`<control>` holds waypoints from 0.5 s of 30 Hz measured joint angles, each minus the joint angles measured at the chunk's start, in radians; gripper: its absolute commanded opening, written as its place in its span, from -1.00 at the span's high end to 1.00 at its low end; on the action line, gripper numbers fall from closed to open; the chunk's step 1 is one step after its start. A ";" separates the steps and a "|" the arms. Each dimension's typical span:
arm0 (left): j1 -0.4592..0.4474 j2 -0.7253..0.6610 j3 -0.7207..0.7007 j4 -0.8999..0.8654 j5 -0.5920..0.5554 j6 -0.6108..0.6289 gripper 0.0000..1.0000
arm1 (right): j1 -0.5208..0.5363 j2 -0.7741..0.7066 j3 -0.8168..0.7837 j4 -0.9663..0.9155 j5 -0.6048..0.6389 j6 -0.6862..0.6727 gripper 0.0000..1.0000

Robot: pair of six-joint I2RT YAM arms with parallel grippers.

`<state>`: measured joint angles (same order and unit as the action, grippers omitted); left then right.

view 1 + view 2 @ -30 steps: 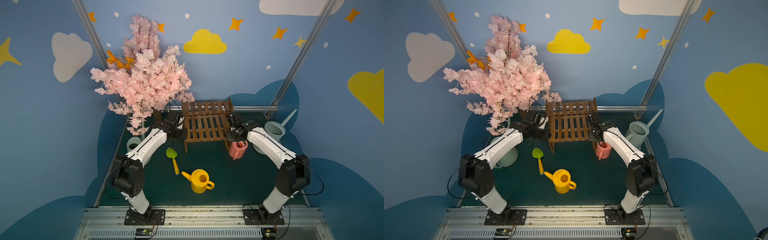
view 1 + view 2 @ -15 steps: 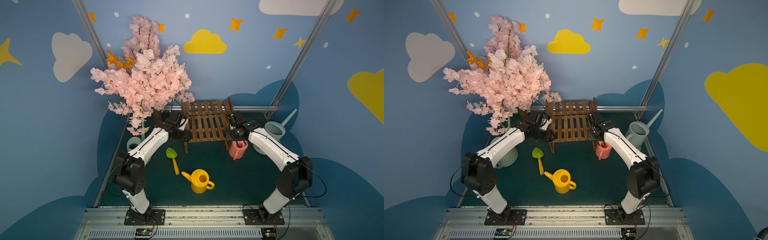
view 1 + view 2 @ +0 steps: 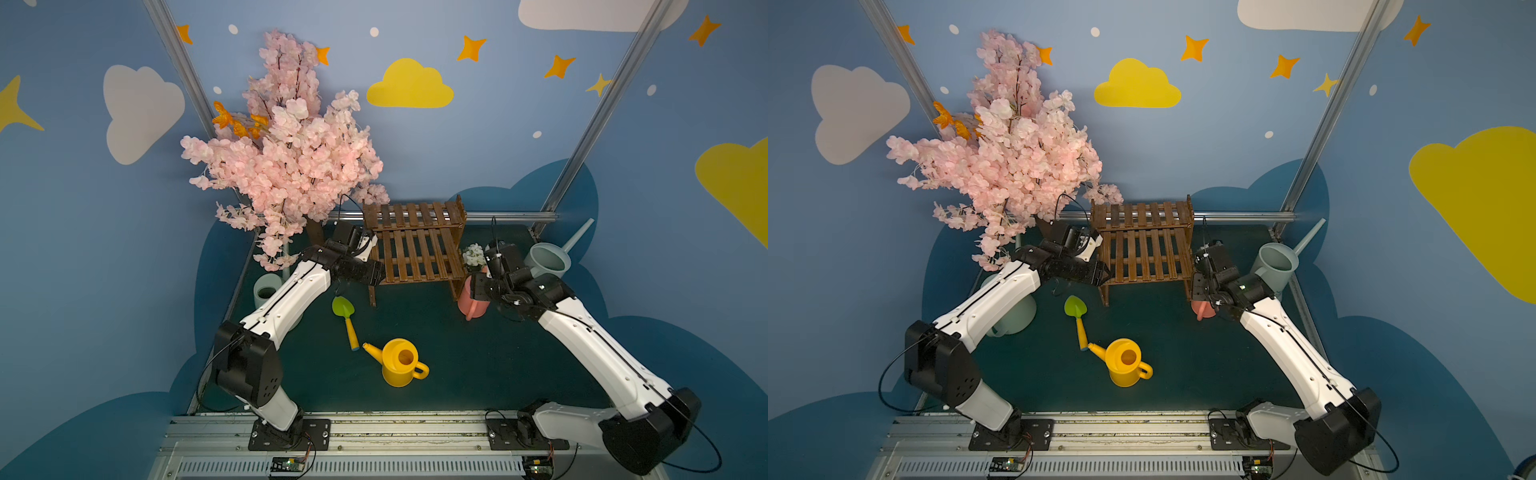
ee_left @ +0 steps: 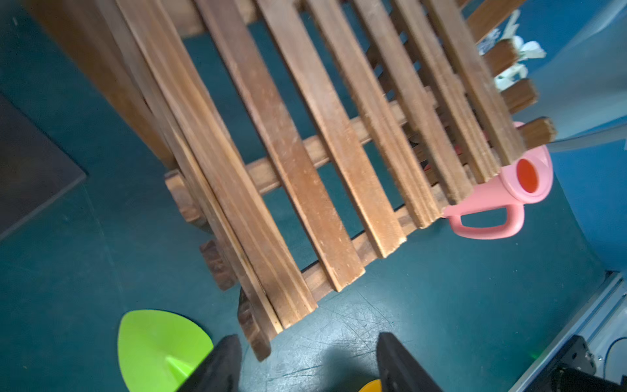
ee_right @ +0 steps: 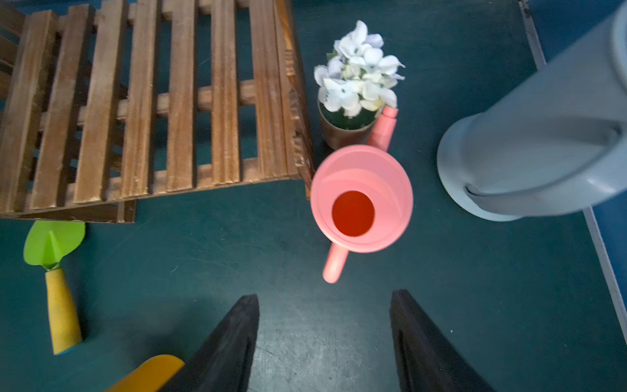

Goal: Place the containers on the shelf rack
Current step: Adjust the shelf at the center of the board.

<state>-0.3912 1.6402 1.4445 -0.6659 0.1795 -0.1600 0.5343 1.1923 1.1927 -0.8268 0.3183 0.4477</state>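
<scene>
Right wrist, flower pot (image 5: 354, 91) beside pink can (image 5: 390, 203)

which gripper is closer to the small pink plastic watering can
Right. The right gripper hangs open just over the small pink plastic watering can, near its handle. The left gripper is across the dark brown wooden slatted shelf rack, at its opposite front corner.

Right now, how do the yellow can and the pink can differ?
The yellow can stands alone on the open mat; the pink can sits close beside the rack. The yellow can's spout points at the shovel; the pink can's points past the flower pot. Both stand upright on the mat, off the rack, unheld.
</scene>
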 measured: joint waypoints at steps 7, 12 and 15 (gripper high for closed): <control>0.008 0.077 0.009 -0.005 -0.028 0.016 0.33 | 0.004 -0.173 -0.158 -0.013 0.059 0.026 -0.38; 0.014 0.084 0.030 -0.015 -0.058 0.030 0.56 | 0.004 -0.163 -0.160 -0.008 0.066 0.027 -0.40; 0.018 0.085 0.034 -0.019 -0.077 0.031 0.64 | 0.004 -0.126 -0.158 0.000 0.057 0.027 -0.40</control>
<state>-0.3737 1.7256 1.4784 -0.6853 0.1024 -0.1291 0.5381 1.0660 1.0344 -0.8265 0.3756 0.4751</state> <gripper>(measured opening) 0.200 0.698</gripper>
